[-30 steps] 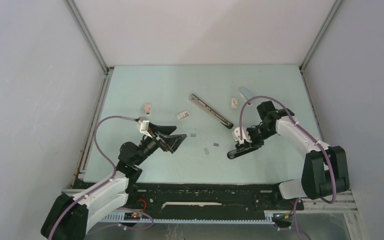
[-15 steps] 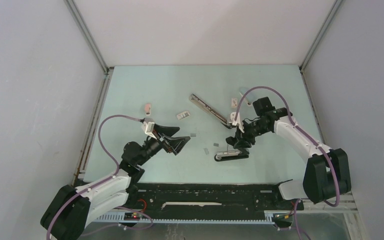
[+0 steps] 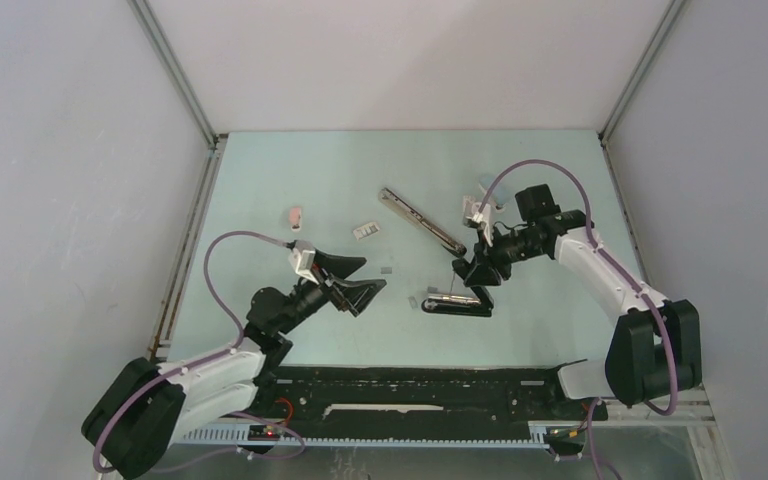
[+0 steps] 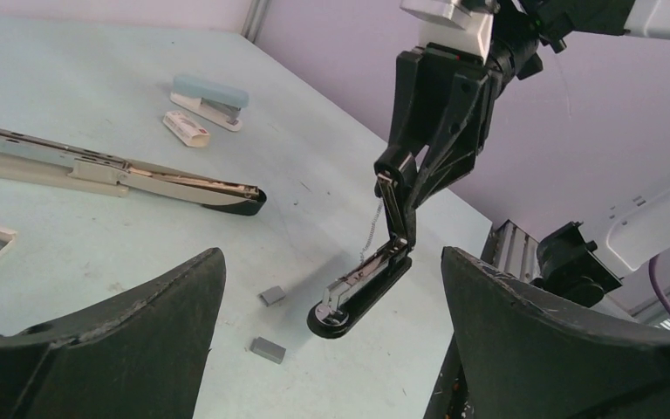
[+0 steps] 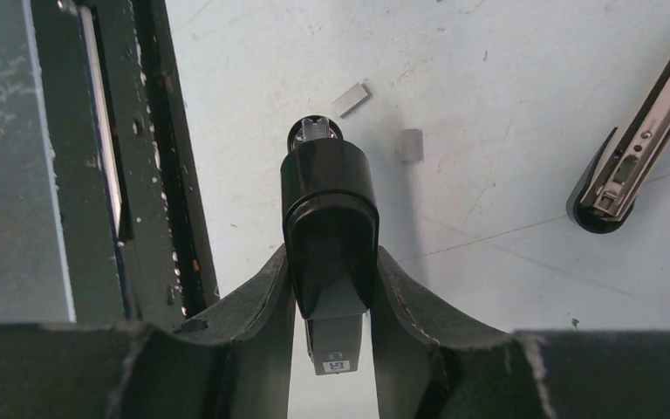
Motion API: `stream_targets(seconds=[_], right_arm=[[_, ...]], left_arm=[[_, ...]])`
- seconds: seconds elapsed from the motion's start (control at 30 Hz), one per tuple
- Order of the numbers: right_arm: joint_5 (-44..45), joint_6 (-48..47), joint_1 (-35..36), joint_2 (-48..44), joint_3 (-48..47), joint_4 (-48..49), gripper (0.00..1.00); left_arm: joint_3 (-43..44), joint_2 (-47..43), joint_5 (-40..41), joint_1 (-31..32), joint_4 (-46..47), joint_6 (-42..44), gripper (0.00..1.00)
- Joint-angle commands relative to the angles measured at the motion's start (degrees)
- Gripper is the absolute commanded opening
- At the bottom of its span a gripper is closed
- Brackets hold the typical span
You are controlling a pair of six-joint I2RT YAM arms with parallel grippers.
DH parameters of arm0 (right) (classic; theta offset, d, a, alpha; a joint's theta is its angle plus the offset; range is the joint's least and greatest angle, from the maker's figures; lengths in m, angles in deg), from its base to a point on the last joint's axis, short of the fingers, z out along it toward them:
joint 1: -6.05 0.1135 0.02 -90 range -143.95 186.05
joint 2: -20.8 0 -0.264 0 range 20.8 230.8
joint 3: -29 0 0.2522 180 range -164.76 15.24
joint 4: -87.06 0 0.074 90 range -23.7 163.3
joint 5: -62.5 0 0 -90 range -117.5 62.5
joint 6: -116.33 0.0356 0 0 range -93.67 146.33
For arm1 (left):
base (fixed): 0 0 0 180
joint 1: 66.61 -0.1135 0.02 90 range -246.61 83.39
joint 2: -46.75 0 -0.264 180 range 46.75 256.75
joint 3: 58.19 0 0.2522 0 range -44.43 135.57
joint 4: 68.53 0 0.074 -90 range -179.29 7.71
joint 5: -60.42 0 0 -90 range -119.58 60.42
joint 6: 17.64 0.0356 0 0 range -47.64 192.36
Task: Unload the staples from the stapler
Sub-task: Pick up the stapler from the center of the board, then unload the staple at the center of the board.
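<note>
A black stapler (image 3: 455, 303) hangs with its base above the pale green table (image 3: 290, 170), its lid hinged upward. My right gripper (image 3: 470, 270) is shut on that lid (image 5: 330, 201), which sits squeezed between the fingers (image 5: 257, 305). In the left wrist view the stapler (image 4: 362, 284) shows an open silvery channel and a thin spring hanging from the lid. Short grey staples lie loose on the table beside it: staples (image 4: 271, 296), staples (image 4: 268, 350) and staples (image 3: 388, 270). My left gripper (image 3: 365, 278) hovers open just left of the stapler, nothing between its fingers (image 4: 140, 323).
A long-arm stapler (image 3: 422, 221) lies diagonally behind the black one. A light blue stapler (image 4: 211, 94) and a small white piece (image 4: 185, 127) sit further back. A small pink stapler (image 3: 295, 215) and a white box (image 3: 365, 230) lie to the left.
My right gripper carried the black stapler left and back; it now hangs level with the lid raised. My left gripper advanced to the right, toward the stapler, staying open.
</note>
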Motion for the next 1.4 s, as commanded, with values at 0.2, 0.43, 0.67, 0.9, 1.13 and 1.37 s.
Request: stream_targets(seconds=[0.2, 0.43, 0.67, 0.9, 1.13, 1.37], right_arm=[[-10.0, 13.8, -4.2, -2.2, -4.0, 5.0, 0.0], [-13.9, 25.7, -7.2, -2.0, -4.0, 11.9, 0.0], [-17.0, 41.9, -8.2, -1.8, -4.0, 22.9, 0.0], [-20.0, 57.5, -7.9, 0.2, -4.0, 34.9, 0.0], [-21.4, 70.7, -6.8, 1.7, -1.6, 47.5, 0.0], [-21.9, 85.1, -6.6, 3.1, 2.2, 61.7, 0.0]], left_arm=[[-0.8, 6.3, 0.3, 1.3, 8.9, 0.3, 0.99], [-0.6, 16.3, 2.5, 2.1, 20.2, -10.5, 0.99], [4.7, 23.8, 6.6, 4.8, 21.4, -20.9, 1.0], [8.3, 30.0, 9.1, 5.6, 24.4, -31.5, 1.0], [13.1, 36.2, 9.4, 5.9, 26.2, -37.4, 1.0], [17.0, 37.8, 8.6, 6.8, 26.2, -39.8, 0.93]])
